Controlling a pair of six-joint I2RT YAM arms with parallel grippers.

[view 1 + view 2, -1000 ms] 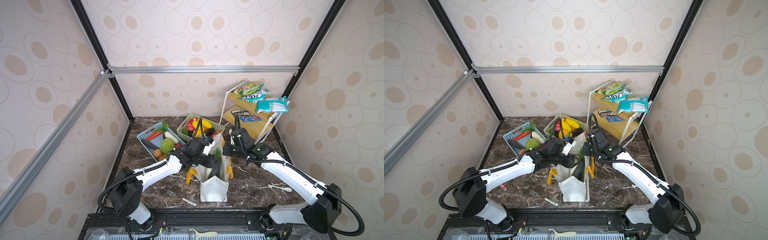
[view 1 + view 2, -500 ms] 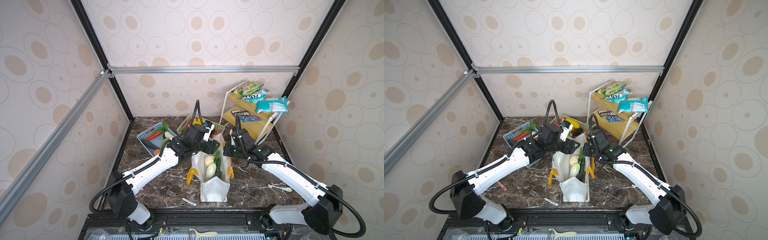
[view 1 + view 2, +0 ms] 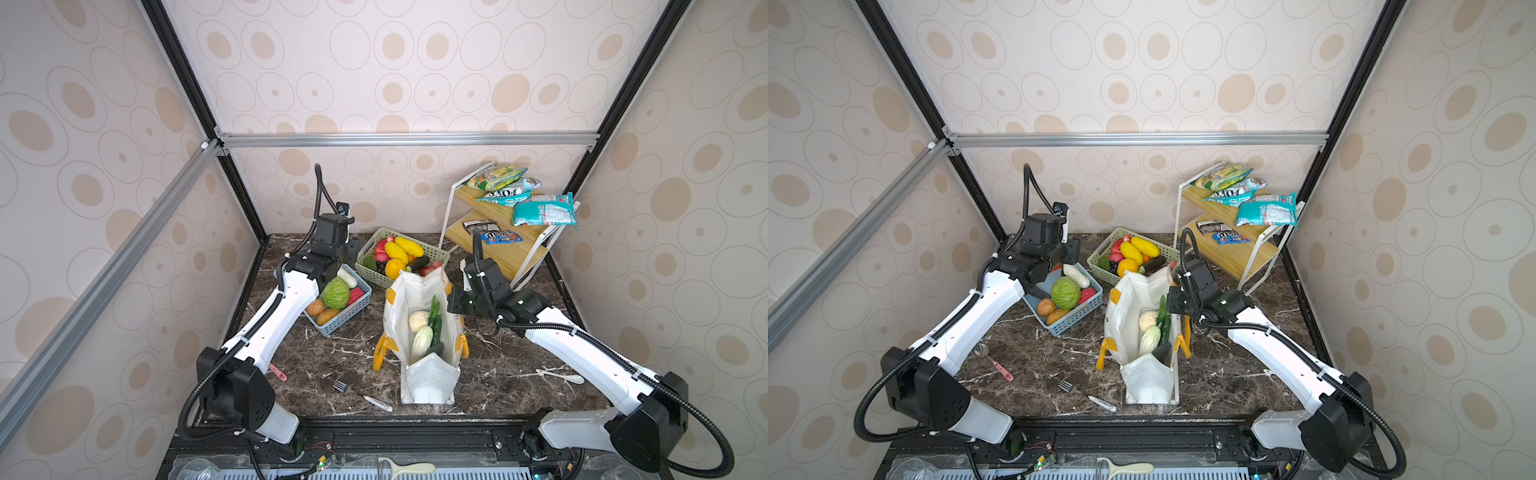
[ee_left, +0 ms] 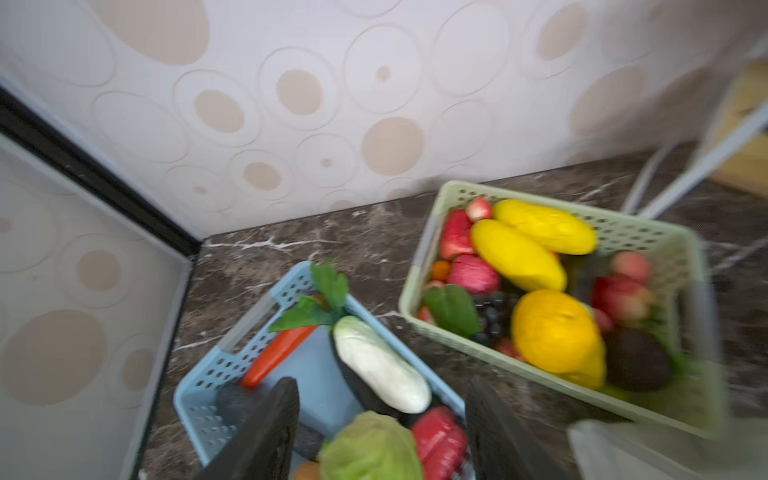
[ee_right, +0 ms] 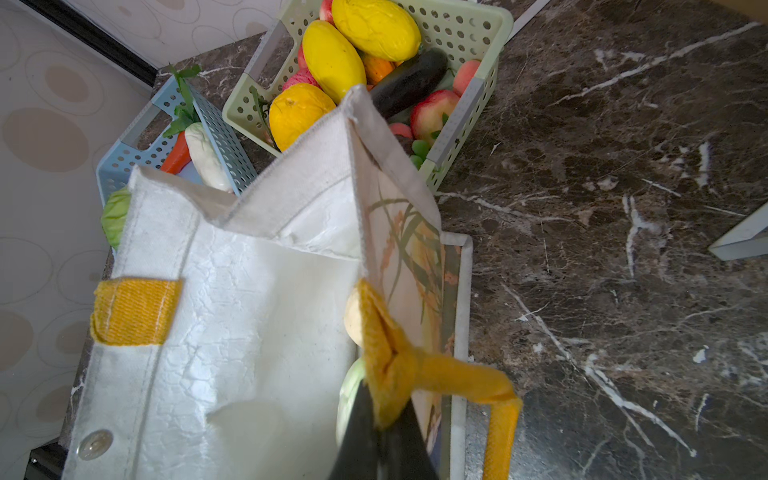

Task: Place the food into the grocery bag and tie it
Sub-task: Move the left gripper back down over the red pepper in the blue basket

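Observation:
The white grocery bag (image 3: 397, 320) (image 3: 1121, 324) (image 5: 249, 311) stands open mid-table. Inside it lie a beige knobbly ball (image 3: 417, 320), a pale cabbage (image 3: 422, 341), a dark green cucumber (image 3: 437, 332) and a green leaf (image 3: 434, 306). My right gripper (image 3: 451, 301) (image 5: 384, 419) is shut on the bag's yellow strap (image 5: 386, 353) at its right rim. My left gripper (image 4: 382, 386) hangs open and empty over the blue basket (image 3: 345, 322) (image 4: 195, 399), above a red pepper (image 4: 440, 440), a round green head (image 4: 370, 449) and a white radish (image 4: 378, 365).
A green basket (image 3: 365, 264) of fruit sits behind the bag. A wooden shelf (image 3: 519, 253) with snack packets stands at the back right. A fork (image 3: 361, 395) lies left of the bag's front end. A white spoon (image 3: 561, 376) lies right of it and a pink-handled spoon (image 3: 277, 372) left.
My left gripper has risen out of the bag and swung back left to over the blue basket, leaving the food in the bag. My right gripper has kept its hold.

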